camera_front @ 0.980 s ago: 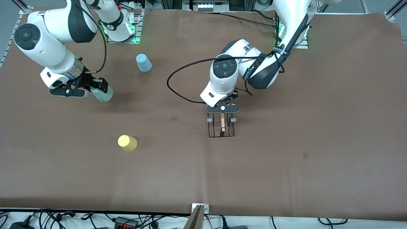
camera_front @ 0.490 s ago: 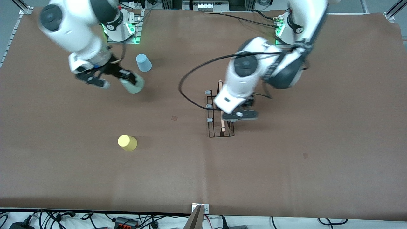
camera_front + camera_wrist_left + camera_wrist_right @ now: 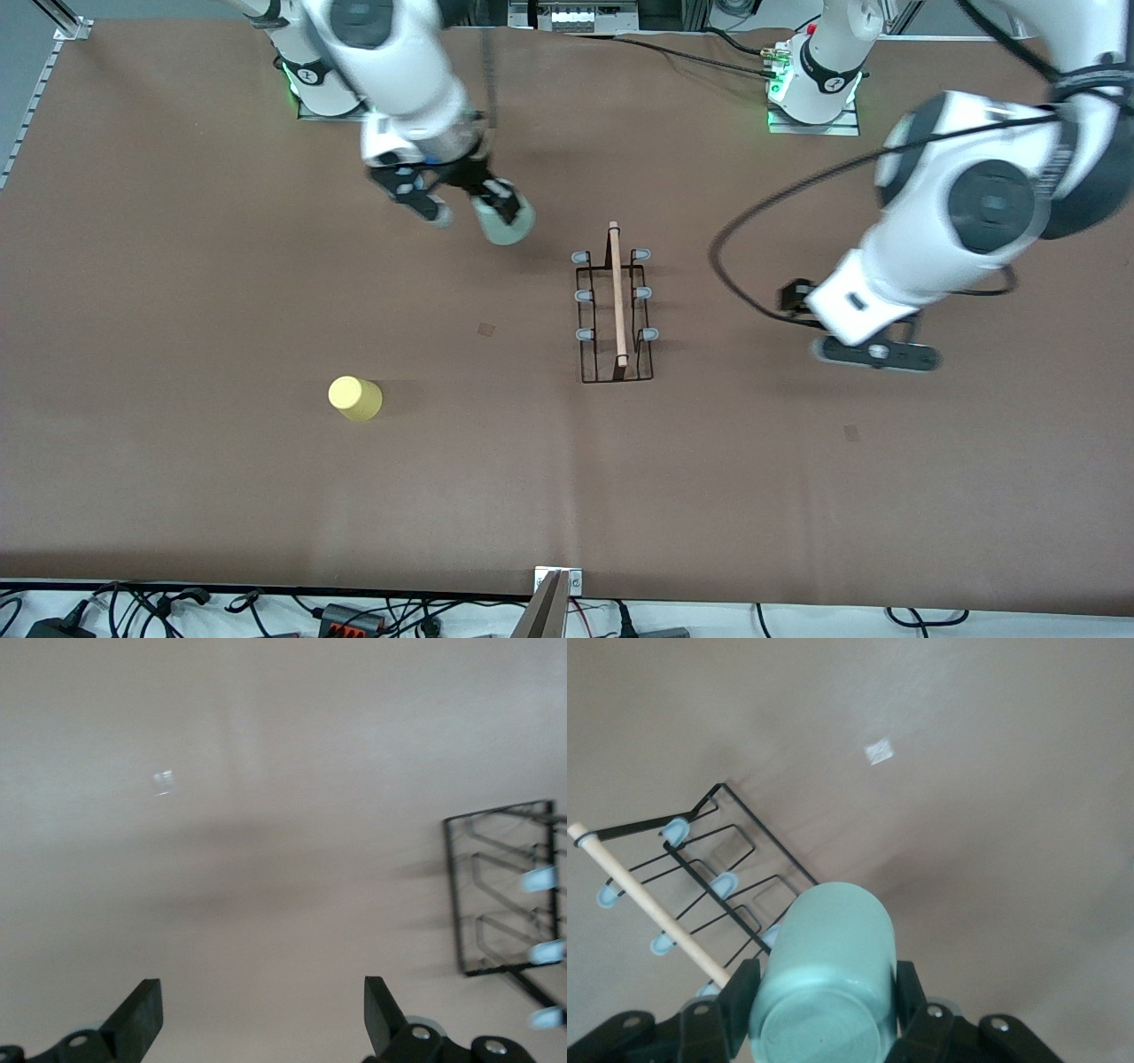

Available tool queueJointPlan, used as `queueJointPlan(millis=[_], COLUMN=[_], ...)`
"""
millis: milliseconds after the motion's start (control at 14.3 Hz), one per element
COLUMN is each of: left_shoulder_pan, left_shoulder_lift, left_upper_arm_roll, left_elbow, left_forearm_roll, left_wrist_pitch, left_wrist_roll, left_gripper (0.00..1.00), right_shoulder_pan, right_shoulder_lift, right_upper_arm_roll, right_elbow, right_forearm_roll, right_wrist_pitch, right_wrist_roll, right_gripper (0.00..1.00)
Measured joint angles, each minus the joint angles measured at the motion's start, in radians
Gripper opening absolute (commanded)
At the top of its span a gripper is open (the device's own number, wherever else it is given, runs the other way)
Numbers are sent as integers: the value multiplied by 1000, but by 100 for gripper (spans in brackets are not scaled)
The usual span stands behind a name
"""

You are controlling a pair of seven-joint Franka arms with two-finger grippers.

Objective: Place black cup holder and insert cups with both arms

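Two cups in view: a pale green cup (image 3: 507, 222), carried in the air, and a yellow cup (image 3: 354, 398) standing on the brown counter (image 3: 221, 496), well apart from the rack, nearer the front camera and toward the right arm's end. Right gripper (image 3: 461, 206): jaws pinching the green cup by its sides, up over the counter just beside the black cup holder (image 3: 615, 306); right wrist view shows the cup (image 3: 824, 983) clamped with the holder (image 3: 700, 895) below it. Holder stands mid-counter, wooden rod (image 3: 616, 292) on top, all pegs bare. Left gripper (image 3: 875, 353): jaws spread, nothing held, over bare counter toward the left arm's end.
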Motion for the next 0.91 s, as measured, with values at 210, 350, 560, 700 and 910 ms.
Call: queueJointPlan(millis=[210,350,560,700,910], left_shoulder_pan=[79,107,123,123,122], left_shoulder_lift=[-26,-84,-255,-360,-385], left_upper_arm_roll=[-1,-3,-9,-13,-33], left_elbow=[-4,-40,-187,-287,-345], left_forearm_roll=[0,0,-1,-23,-36], left_wrist_pitch=[-6,-13,0,4,1], left_wrist_roll=[64,74,80,81,84], left_gripper=[100,100,100,100,100], right_shoulder_pan=[101,141,157,157,157], right_shoulder_lift=[109,160,203,204,204], right_upper_arm_roll=[0,0,-1,-3,-4], right_elbow=[40,44,50,54,61], right_forearm_roll=[-79,-120,-160,-163,-164], right_wrist_pitch=[97,145,168,168,168], right_wrist_roll=[161,226,261,261,261], right_gripper=[39,39,39,39,39])
